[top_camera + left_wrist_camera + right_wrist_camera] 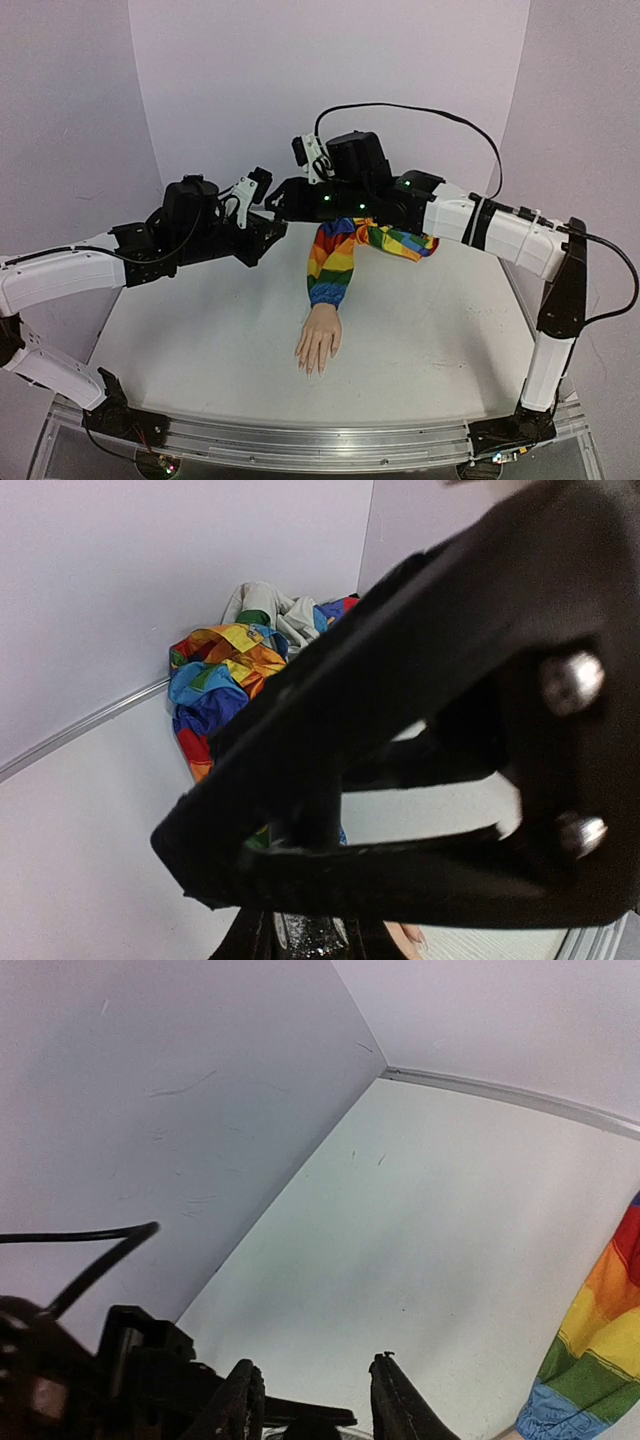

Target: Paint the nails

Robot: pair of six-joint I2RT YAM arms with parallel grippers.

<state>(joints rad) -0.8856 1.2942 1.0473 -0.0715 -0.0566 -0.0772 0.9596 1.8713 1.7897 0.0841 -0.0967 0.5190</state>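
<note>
The pale mannequin hand lies palm down on the white table, its rainbow-striped sleeve running to the back. The nails are tiny and point toward the near edge. Both grippers meet in the air left of the sleeve, well above and behind the hand. My left gripper is shut on a small dark glittery bottle. My right gripper is open, its fingers straddling the bottle's black cap. In the right wrist view the right gripper shows a wide gap.
White walls close off the table at the back and sides, with a corner seam. The bunched end of the sleeve lies against the back wall. The sleeve also shows at the right edge of the right wrist view.
</note>
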